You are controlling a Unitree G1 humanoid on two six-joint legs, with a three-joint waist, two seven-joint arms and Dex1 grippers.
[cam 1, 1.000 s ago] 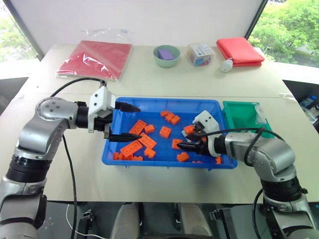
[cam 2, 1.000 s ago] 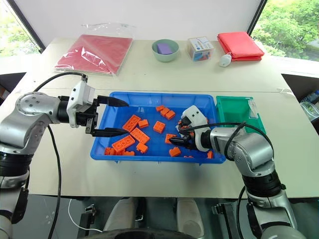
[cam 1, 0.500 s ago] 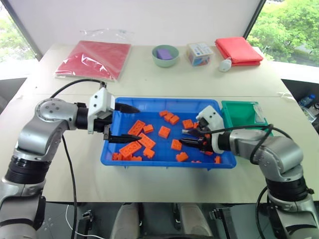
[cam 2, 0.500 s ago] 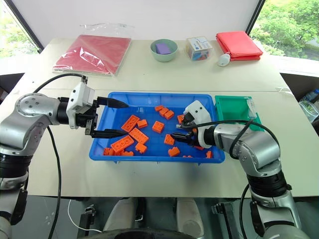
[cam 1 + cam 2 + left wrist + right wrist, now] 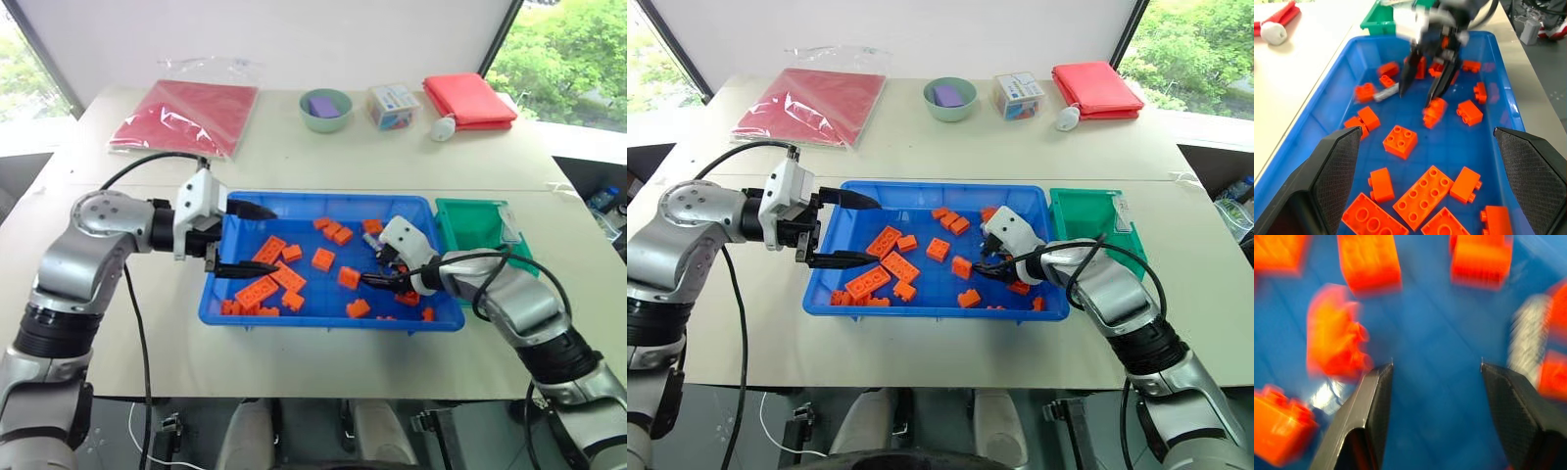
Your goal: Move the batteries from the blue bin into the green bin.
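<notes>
1. Head views: the right gripper (image 5: 377,277) hangs low inside the blue bin (image 5: 323,315), near the end next to the green bin (image 5: 470,227), among orange bricks (image 5: 272,288). Its jaws are apart and hold nothing. The left gripper (image 5: 245,240) hovers over the bin's opposite end, jaws wide, empty.
2. Left wrist view: a grey battery (image 5: 1385,93) lies on the bin floor, just beside the right gripper's fingertips (image 5: 1402,88), with bricks close around it.
3. Right wrist view: the battery (image 5: 1524,341) shows beside one finger (image 5: 1513,406), not between the two.
4. Judgement: the step is picking that battery. Shift sideways until the fingers straddle it across its width, keep clear of neighbouring bricks, then close.
</notes>
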